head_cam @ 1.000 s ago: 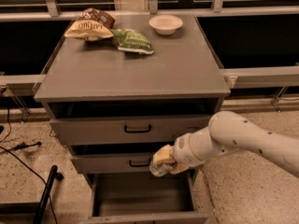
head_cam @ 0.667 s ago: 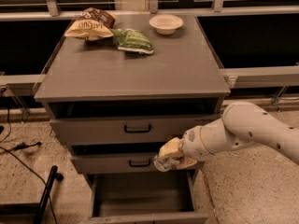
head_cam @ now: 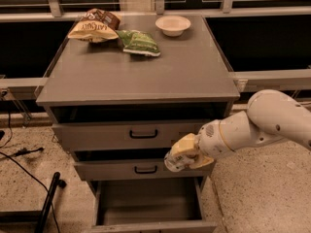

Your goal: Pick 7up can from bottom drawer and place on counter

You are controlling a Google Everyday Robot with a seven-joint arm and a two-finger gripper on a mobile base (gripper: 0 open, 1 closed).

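A small silvery-white 7up can (head_cam: 174, 163) is seen clamped in the jaws of the cream two-finger gripper (head_cam: 179, 157) above the deep grey bottom drawer (head_cam: 146, 203), with a lift onto the flat grey counter (head_cam: 146, 76) judged next.

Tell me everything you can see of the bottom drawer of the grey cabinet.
The bottom drawer is the lowest of three, a wide rectangular tray in matte grey, like painted metal. It stands pulled out toward the camera, level. Low side walls and a flat floor show; the back lies in shadow under the middle drawer with a black handle. The robot's pincer hangs above its right part, in front of that middle drawer, apart from the tray.
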